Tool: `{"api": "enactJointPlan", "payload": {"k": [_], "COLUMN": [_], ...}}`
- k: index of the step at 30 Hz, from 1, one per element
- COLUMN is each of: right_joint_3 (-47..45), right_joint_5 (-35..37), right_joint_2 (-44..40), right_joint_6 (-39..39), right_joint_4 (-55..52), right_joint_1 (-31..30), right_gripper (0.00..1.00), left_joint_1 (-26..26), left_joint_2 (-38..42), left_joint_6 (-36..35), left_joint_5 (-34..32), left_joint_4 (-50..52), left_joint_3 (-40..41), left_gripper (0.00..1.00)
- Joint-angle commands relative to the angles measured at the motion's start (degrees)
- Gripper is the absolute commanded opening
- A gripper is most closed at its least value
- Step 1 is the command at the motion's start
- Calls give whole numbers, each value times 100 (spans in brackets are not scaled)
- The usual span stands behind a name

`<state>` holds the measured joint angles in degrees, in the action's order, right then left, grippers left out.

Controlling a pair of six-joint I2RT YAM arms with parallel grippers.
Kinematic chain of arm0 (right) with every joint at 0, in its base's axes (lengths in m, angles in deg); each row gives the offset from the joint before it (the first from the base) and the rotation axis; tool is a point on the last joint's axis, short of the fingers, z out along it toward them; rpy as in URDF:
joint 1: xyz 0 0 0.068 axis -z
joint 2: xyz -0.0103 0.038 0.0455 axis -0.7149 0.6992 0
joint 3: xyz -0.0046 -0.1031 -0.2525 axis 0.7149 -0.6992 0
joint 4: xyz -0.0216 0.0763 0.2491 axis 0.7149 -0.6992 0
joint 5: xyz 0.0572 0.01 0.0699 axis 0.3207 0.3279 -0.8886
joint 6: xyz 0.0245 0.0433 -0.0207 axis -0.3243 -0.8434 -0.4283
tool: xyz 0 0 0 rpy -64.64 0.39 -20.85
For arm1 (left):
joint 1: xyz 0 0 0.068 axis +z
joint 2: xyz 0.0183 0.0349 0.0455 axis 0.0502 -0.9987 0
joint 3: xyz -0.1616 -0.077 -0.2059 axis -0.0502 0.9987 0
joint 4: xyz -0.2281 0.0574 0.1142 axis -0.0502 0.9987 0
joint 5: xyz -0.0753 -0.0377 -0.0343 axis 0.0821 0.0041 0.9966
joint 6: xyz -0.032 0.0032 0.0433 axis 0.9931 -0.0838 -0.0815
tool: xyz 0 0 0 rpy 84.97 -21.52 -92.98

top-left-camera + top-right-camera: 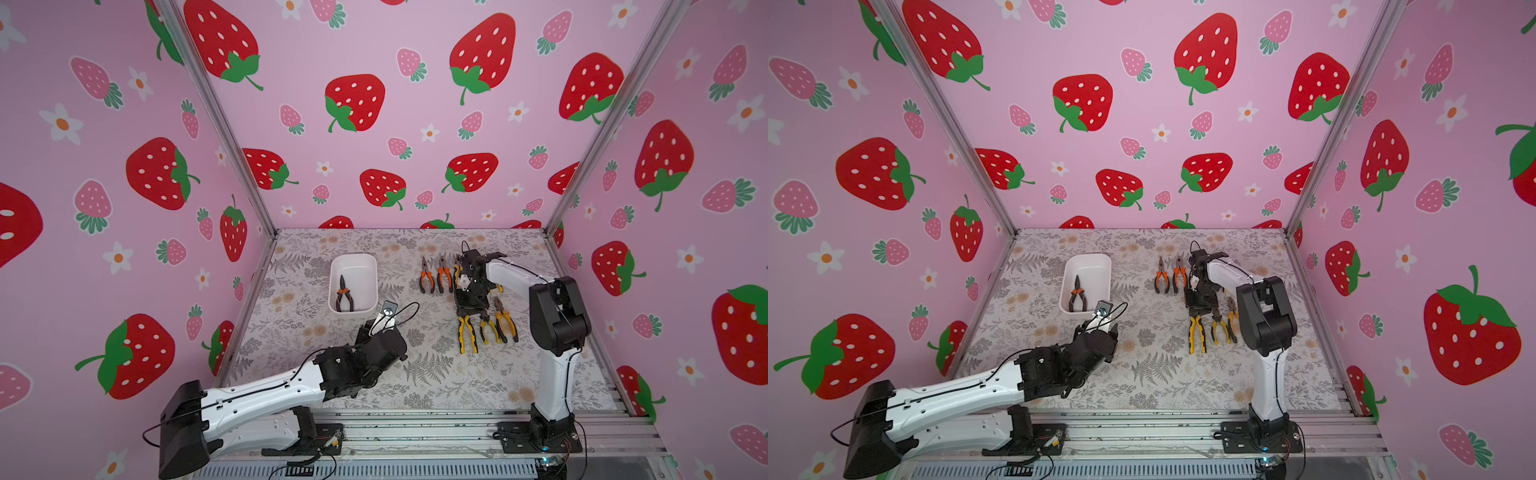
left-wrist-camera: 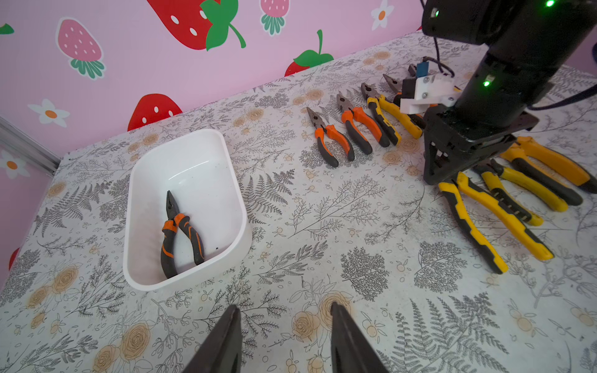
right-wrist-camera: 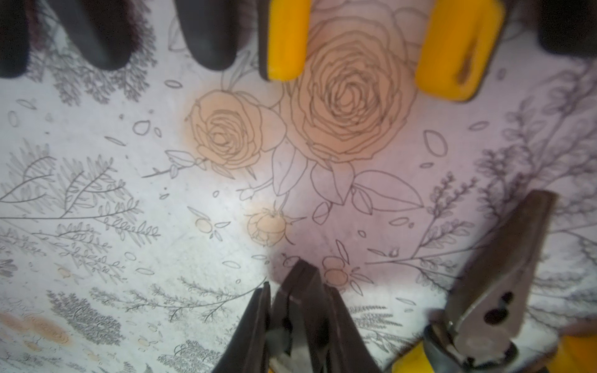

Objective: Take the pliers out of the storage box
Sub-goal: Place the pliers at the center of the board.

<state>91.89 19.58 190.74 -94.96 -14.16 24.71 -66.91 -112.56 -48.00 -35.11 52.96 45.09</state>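
Left gripper (image 2: 284,310) is hanging released near the white storage box (image 1: 354,256), where orange-handled pliers (image 1: 344,296) are lying. Right gripper (image 3: 298,285) is clenching the head of yellow-handled pliers (image 2: 474,232) resting on the table (image 1: 436,374) among other pliers (image 1: 444,272) lying in rows.

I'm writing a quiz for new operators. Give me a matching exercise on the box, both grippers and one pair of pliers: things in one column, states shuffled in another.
Things:
1. storage box
2. left gripper
3. right gripper
4. leftmost orange pliers

States:
a. open, empty
b. shut on the head of the yellow pliers
c. holds one orange-and-black pair
d. lies outside the box

Pairs: 1-c, 2-a, 3-b, 4-d
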Motion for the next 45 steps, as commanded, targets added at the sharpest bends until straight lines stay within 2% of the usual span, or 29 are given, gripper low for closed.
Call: {"api": "enactJointPlan", "payload": {"k": [1, 10, 13, 22, 36, 41, 45], "right_joint_3": [-26, 93, 117, 146, 146, 49, 108], "right_joint_5": [533, 559, 554, 561, 523, 514, 695], "right_joint_2": [222, 420, 448, 483, 507, 54, -748], "right_joint_6": [88, 39, 52, 74, 83, -46, -151], "right_joint_4": [97, 50, 42, -3, -11, 77, 43], "right_joint_1": [88, 193, 203, 203, 203, 203, 190], "right_gripper": [12, 20, 26, 33, 35, 39, 40], "left_joint_1": [-30, -30, -26, -29, -24, -8, 229], "left_joint_2": [-8, -24, -39, -97, -117, -188, -238], "left_joint_6": [-3, 2, 6, 10, 32, 71, 87], "left_joint_5": [51, 86, 84, 121, 166, 76, 143], "left_joint_4": [41, 50, 50, 32, 50, 136, 407], "left_joint_3": [-30, -51, -49, -52, -34, -101, -305], "left_gripper": [46, 46, 46, 46, 46, 48, 51]}}
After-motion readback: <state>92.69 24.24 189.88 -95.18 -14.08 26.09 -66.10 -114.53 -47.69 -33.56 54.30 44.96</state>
